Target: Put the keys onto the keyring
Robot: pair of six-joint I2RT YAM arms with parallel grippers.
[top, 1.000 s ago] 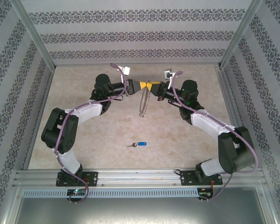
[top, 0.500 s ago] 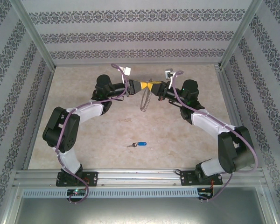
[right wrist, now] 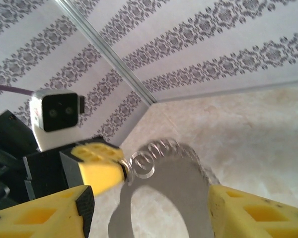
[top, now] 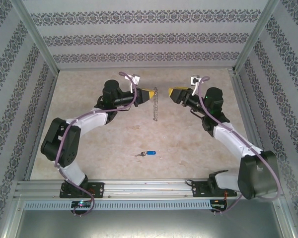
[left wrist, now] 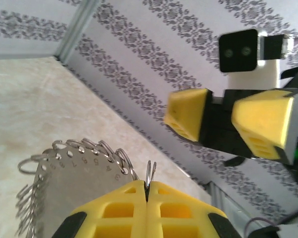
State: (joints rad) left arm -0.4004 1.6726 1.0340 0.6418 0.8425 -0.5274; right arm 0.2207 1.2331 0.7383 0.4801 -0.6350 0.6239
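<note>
While my left gripper (top: 151,92) pinches the hanging keyring (top: 156,105), my right gripper (top: 172,94) is open, and the key (top: 148,153) lies nearer on the worktop (top: 198,144).

The keyring (top: 156,105), a thin dark-grey metal piece edged with many small wire loops, hangs straight down over the far middle of the beige table (top: 99,148). One top loop is pinched in the closed left gripper (top: 152,92). Up close (left wrist: 74,173) it is a flat plate with numbers stamped along its curved edge. The small silver key with a bright blue oblong plastic head (top: 148,153) lies flat on the table's near middle, blade pointing left.
</note>
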